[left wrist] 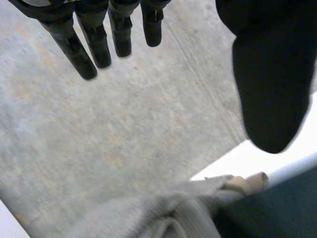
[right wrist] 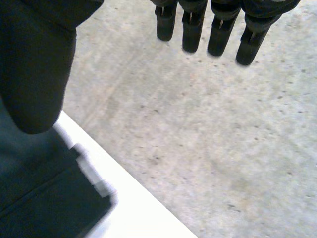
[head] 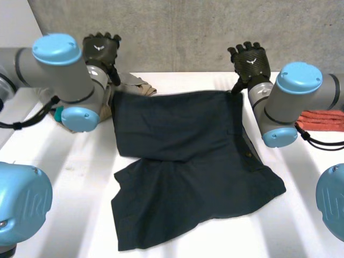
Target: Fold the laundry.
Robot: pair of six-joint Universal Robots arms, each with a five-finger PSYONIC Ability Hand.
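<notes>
Our left hand [head: 101,49], upper left, and right hand [head: 248,60], upper right, hang open with straight fingers, holding nothing, just beyond the far corners of the dark shorts [head: 183,140] spread mid-frame on the bench [head: 80,177]. We judge it best to pinch both corners level, then fold evenly.

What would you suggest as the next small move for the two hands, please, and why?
Probably lower the right hand onto the right edge of the dark shorts to grip it. It and the left hand hang open above the far corners, holding nothing, while the shorts lie unevenly doubled, the lower layer sticking out nearside.
</notes>
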